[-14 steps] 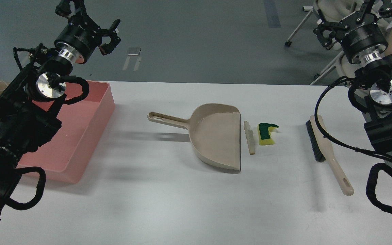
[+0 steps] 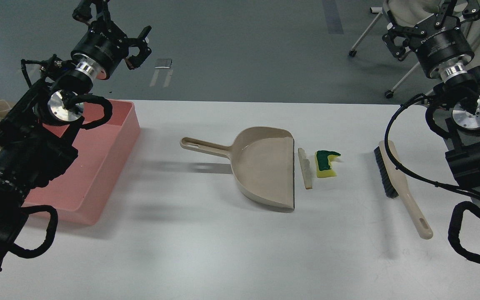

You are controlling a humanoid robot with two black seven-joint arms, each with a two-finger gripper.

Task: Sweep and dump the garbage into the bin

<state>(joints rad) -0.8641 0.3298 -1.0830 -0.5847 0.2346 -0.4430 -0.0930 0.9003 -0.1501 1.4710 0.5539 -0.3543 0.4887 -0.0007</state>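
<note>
The garbage lies mid-table: a pale off-white strip [image 2: 305,168] just right of the dustpan's lip, and a yellow sponge piece with a dark green top [image 2: 326,163] right of the strip. The pink bin [image 2: 98,166] stands at the table's left, partly hidden by my left arm. My left gripper [image 2: 113,23] is raised beyond the bin's far end, open and empty. My right gripper [image 2: 431,21] is raised beyond the table's far right edge, open and empty, well above the brush.
A beige dustpan [image 2: 265,166] lies at the centre, handle pointing left and mouth facing the scraps. A beige brush with black bristles [image 2: 398,183] lies at the right, handle toward the front. Chair legs [image 2: 365,35] stand on the floor behind the table.
</note>
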